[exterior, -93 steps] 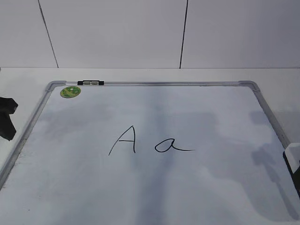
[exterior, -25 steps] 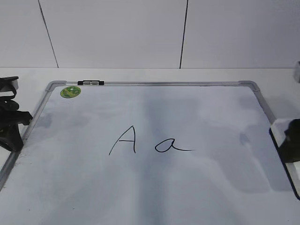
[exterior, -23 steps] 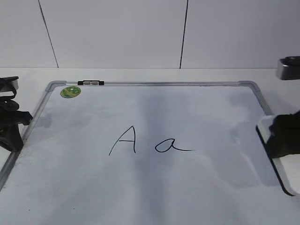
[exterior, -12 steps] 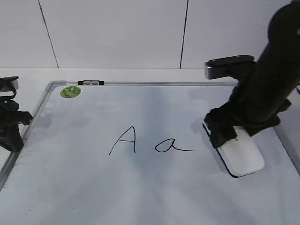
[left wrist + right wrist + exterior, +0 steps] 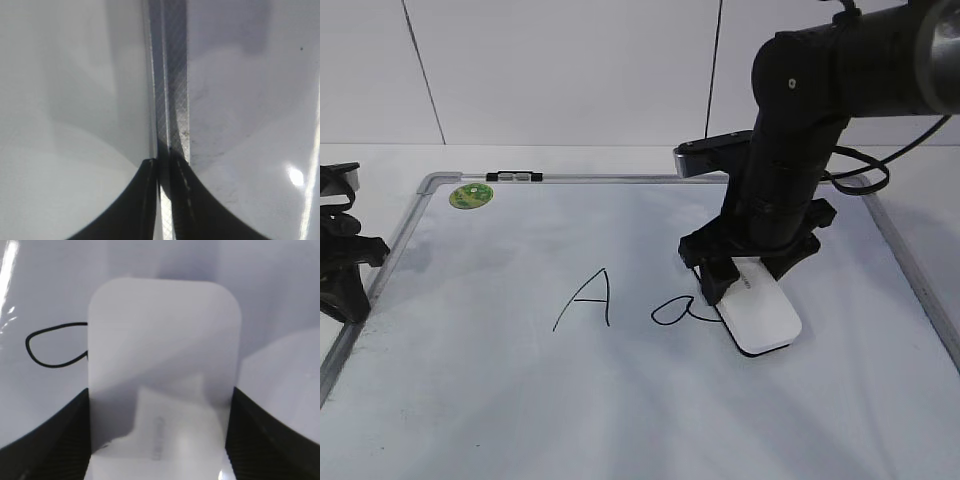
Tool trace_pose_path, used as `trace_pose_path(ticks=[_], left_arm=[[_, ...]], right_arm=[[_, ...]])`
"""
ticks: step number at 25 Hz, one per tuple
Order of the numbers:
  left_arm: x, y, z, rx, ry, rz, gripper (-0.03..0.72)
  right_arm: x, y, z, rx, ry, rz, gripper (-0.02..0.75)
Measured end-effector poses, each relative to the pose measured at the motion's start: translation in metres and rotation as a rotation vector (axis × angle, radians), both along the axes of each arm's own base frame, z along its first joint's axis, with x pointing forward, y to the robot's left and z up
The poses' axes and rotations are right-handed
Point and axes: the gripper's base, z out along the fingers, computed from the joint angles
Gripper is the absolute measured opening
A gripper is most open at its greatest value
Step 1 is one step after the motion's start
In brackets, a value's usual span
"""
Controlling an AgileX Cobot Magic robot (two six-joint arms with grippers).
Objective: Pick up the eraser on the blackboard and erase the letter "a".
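The right gripper [image 5: 748, 272] is clamping the eraser [image 5: 760, 312] flat on the blackboard [image 5: 470, 400], covering the right part of the letter "a" [image 5: 672, 313]; the capital "A" [image 5: 584, 298] is sitting just left; the left gripper [image 5: 342, 262] is waiting at the left edge.

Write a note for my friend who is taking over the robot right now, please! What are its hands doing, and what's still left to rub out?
Right gripper: shut on the eraser, which sits on the blackboard over the tail of the letter "a".
Left gripper: shut, holding nothing, over the board's left frame.
Done: eraser picked up and brought to the "a".
Left: the loop of the "a" shows in full; wipe it away without touching the capital "A".
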Motion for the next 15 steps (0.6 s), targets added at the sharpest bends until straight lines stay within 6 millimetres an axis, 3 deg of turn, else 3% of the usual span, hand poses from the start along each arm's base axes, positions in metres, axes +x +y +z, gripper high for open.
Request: trace_pose_path(ticks=[15], left_arm=[[0.0, 0.0, 0.0, -0.001, 0.0, 0.001, 0.064]], right_arm=[[0.007, 0.021, -0.022, -0.027, 0.045, 0.04, 0.583]])
